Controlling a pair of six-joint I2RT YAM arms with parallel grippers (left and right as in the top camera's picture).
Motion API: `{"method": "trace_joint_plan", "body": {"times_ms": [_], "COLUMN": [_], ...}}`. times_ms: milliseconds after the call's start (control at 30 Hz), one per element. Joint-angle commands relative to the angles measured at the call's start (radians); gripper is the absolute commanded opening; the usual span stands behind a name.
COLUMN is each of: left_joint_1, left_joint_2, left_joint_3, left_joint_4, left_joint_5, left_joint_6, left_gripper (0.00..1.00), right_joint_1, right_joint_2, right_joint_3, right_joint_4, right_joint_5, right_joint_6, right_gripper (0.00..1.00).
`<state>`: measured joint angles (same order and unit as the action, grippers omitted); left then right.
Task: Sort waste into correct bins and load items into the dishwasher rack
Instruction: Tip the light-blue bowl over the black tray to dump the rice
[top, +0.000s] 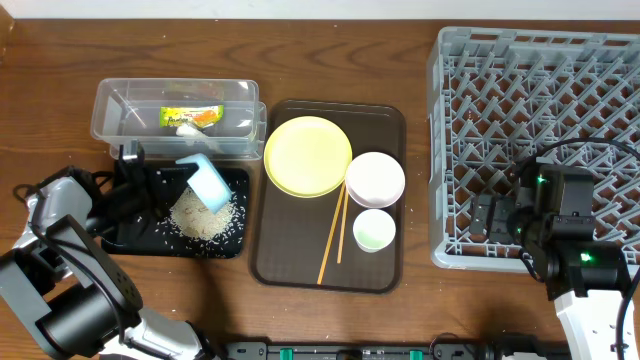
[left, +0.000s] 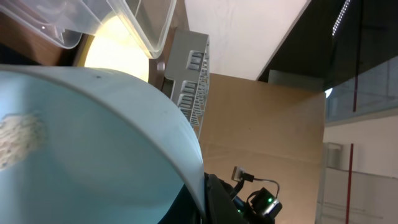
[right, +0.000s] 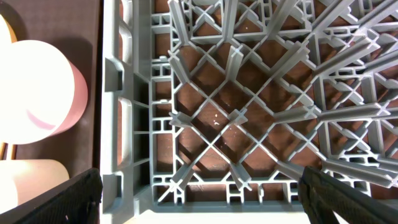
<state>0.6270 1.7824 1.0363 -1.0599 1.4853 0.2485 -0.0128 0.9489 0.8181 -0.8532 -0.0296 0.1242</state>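
Light blue plastic bowl (top: 205, 182) is tipped over the black shallow tray (top: 238, 182) at left of frame, left claw (top: 178, 172) clamped on its rim. White rice (top: 205, 215) is heaped on the tray under it, and the left wrist view shows a few grains stuck inside the bowl, so I'd call the food dump mostly done. Clear plastic bin (top: 110, 110), just above the tray at upper left, already holds a green-orange wrapper (top: 192, 116). Waste sorting looks close to finished. Loading hasn't started: the grey plastic dishwasher rack (top: 540, 90) at right is empty. Yellow round plate (top: 308, 155), pinkish-white bowl (top: 375, 178), pale green small bowl (top: 373, 231) and wooden chopsticks (top: 335, 235) all sit on the brown rectangular serving tray (top: 290, 250) at centre of the bench (top: 420, 310). Right claw (top: 495, 215) hangs over the rack's lower left corner, fingers apart, holding nothing. Left to do: rack the blue bowl plus those four items.
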Motion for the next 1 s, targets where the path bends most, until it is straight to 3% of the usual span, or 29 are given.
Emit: {"method": "trace_joint_plan", "body": {"times_ms": [0,100,233,333,433,567,967], "left_joint_1": [0.006,0.008,0.016,0.015,0.024,0.022,-0.016], "left_joint_2": [0.005,0.005,0.006,0.002,0.002,0.001,-0.066], "left_joint_3": [-0.005,-0.004,-0.004,-0.004,-0.004,-0.004,-0.004], "left_joint_4": [-0.021,-0.027,-0.026,-0.061,-0.046,-0.060,-0.130], "left_joint_5": [0.065,0.073,0.002,0.071,0.050,0.087,0.015], "left_joint_6": [0.039,0.106,0.042,0.127,0.127,0.140,0.193], "left_gripper": [0.06,0.06,0.06,0.06,0.10,0.06,0.06], "right_joint_1": [-0.006,-0.006,-0.006,-0.006,-0.006,-0.006,-0.006], "right_joint_2": [0.000,0.000,0.000,0.000,0.000,0.000,0.000], "right_joint_3": [0.019,0.019,0.019,0.019,0.019,0.019,0.019], "right_joint_4": [-0.004,-0.003,-0.003,-0.003,-0.003,-0.003,0.000], "right_joint_5": [0.003,0.003,0.003,0.003,0.003,0.003,0.003], "right_joint_6": [-0.010,-0.010,-0.010,-0.010,-0.010,-0.010,-0.010], "right_gripper": [0.99,0.99,0.99,0.99,0.99,0.99,0.99]}}
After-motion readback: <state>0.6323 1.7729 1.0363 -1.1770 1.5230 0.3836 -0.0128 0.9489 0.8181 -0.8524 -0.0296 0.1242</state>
